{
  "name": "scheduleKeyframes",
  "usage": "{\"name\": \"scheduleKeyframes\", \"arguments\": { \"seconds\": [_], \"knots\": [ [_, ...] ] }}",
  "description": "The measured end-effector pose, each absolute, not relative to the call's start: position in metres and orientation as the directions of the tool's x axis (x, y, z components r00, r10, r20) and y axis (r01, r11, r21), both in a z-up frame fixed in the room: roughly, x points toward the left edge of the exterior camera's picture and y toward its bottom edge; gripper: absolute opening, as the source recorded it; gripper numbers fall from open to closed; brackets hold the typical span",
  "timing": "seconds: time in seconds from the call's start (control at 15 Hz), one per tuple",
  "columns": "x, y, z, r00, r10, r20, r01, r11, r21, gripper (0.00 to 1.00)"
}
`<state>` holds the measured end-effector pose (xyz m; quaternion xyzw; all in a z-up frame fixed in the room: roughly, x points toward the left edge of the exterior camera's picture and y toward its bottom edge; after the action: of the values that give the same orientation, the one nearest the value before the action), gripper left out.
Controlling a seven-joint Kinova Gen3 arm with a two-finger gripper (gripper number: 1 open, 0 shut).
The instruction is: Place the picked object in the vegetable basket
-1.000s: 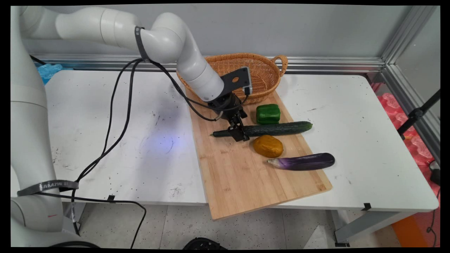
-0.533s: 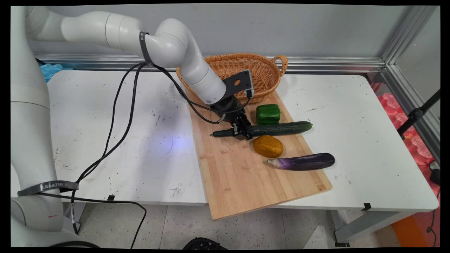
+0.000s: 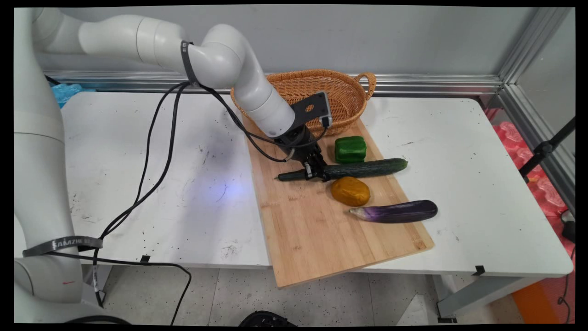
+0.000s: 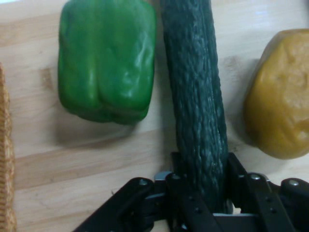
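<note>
A long dark green cucumber (image 3: 363,168) (image 4: 195,96) lies across the wooden cutting board (image 3: 317,230). My gripper (image 3: 314,172) (image 4: 203,181) is shut on the cucumber near its thin left end, with one finger pressed against each side. A green bell pepper (image 3: 350,149) (image 4: 106,58) sits just behind the cucumber. In front of the cucumber lies a yellow-brown potato (image 3: 350,191) (image 4: 282,96). A purple eggplant (image 3: 395,211) rests nearer the board's front right.
A wicker basket (image 3: 342,89) stands at the board's far end, right behind the gripper; its edge (image 4: 5,154) shows at the hand view's left. Black cables (image 3: 151,151) hang from the arm over the table's left half. The white table (image 3: 459,151) extends to the right.
The fingers have drawn in from either side of the cucumber and now clamp it. The cucumber's left end has shifted slightly; the arm has barely moved.
</note>
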<state>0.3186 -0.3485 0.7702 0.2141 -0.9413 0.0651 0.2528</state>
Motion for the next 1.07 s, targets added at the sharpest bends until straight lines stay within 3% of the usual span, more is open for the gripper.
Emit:
{"name": "scheduleKeyframes", "arguments": {
  "seconds": [0.73,1.07],
  "knots": [
    [0.326,-0.379,0.855,-0.762,-0.339,0.552,-0.423,0.905,-0.029,0.0],
    [0.344,-0.408,0.876,-0.766,-0.324,0.555,-0.439,0.895,-0.084,0.0]
  ]
}}
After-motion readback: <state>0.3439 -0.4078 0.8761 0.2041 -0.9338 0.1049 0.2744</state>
